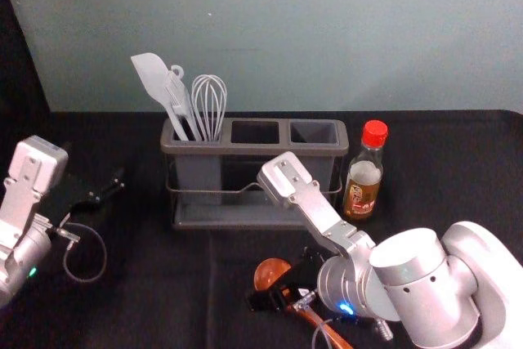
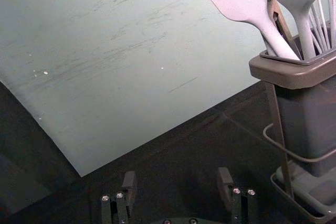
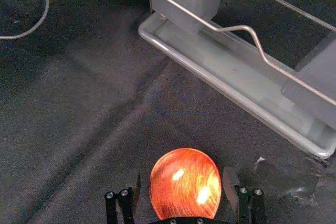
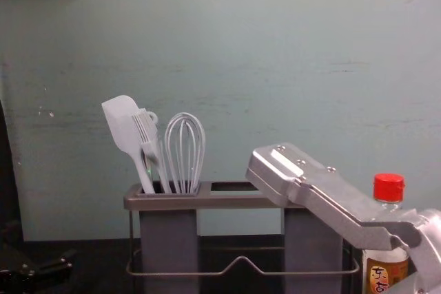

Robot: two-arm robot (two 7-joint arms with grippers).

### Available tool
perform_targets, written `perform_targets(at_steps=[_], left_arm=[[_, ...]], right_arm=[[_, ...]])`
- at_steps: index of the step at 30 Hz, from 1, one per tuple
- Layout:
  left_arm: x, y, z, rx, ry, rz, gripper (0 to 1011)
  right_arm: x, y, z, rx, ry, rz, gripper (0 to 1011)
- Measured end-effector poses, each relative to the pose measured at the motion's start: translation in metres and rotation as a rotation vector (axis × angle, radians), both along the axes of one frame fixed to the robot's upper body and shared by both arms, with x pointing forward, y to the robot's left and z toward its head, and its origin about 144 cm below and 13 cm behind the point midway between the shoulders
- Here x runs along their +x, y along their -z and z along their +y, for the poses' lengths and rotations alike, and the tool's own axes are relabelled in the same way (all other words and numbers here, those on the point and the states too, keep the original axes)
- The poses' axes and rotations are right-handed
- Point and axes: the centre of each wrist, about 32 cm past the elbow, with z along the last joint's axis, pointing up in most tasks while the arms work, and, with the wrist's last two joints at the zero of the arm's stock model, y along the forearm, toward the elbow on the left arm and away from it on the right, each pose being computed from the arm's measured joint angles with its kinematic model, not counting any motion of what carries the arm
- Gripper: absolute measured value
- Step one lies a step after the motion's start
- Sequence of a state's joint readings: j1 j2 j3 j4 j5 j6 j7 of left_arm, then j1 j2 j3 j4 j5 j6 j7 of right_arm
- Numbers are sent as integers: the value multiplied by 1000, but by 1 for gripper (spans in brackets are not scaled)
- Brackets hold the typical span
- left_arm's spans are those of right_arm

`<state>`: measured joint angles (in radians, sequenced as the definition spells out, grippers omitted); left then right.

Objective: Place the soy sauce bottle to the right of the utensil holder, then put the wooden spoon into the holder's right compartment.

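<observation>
From where I'm standing, the right pincer [image 1: 282, 279] is down low over the black-covered desk [image 1: 163, 308], in front of the utensil holder [image 1: 245, 149]. Its two fingers are spread, one on each side of the round bowl of the wooden spoon [image 1: 271, 270], and the right wrist view has a sliver of dark cloth between the bowl and one finger, so it isn't clenched on it. The spoon itself lies on the desk, its bowl on the side towards the holder and its reddish handle slanting off to the right, towards the near edge, partly under the arm.

The soy sauce bottle [image 1: 362, 185] is already standing upright just beside the holder, on its right, red cap on top. In the chest view the right arm [image 4: 337, 197] cuts across in front of the holder's right end and part of the bottle.

The holder's left compartment has a pale spatula [image 4: 124, 125], a basting brush [image 4: 148, 135] and a whisk [image 4: 185, 149] leaning up out of it. Over to the left of the holder, the left pincer [image 1: 113, 185] waits above the desk, its fingers wide apart with nothing between them.
</observation>
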<state>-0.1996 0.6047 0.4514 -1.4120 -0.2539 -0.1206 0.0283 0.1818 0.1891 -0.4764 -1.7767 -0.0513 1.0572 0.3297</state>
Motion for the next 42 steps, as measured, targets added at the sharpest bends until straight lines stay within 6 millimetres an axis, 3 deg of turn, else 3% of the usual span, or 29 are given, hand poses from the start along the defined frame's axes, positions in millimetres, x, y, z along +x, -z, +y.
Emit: perform_targets(at_steps=[42], left_arm=[[0,0,0,0,0,0,1011]], right_arm=[[6,4,-6,3,-15,18,985]])
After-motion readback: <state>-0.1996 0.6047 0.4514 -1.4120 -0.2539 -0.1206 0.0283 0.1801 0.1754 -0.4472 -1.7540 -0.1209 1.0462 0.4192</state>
